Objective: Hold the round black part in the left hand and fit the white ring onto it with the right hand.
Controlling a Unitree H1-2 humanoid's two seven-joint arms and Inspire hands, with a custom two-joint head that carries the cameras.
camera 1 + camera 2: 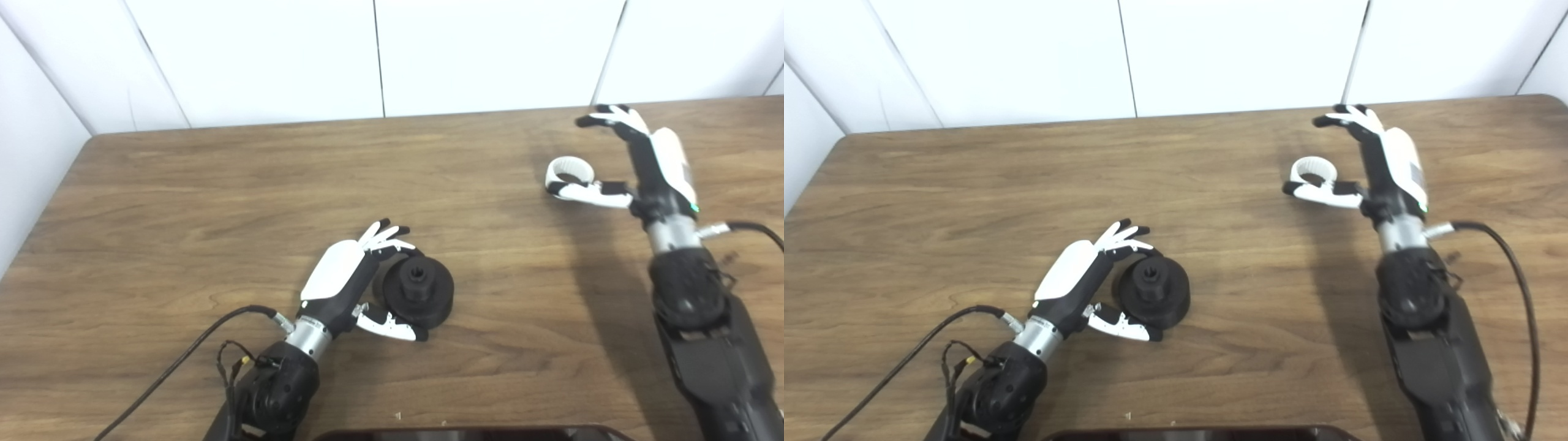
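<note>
The fingers [612,116] of the right hand [649,162] are spread, curling well above the table, and the white ring [569,169] shows behind the tip of the thumb, not yet pinched as far as I can tell. The round black part [418,288] sits well apart, toward the near left. There the left hand [352,275] cups it, fingers behind and thumb in front; firm grip uncertain.
</note>
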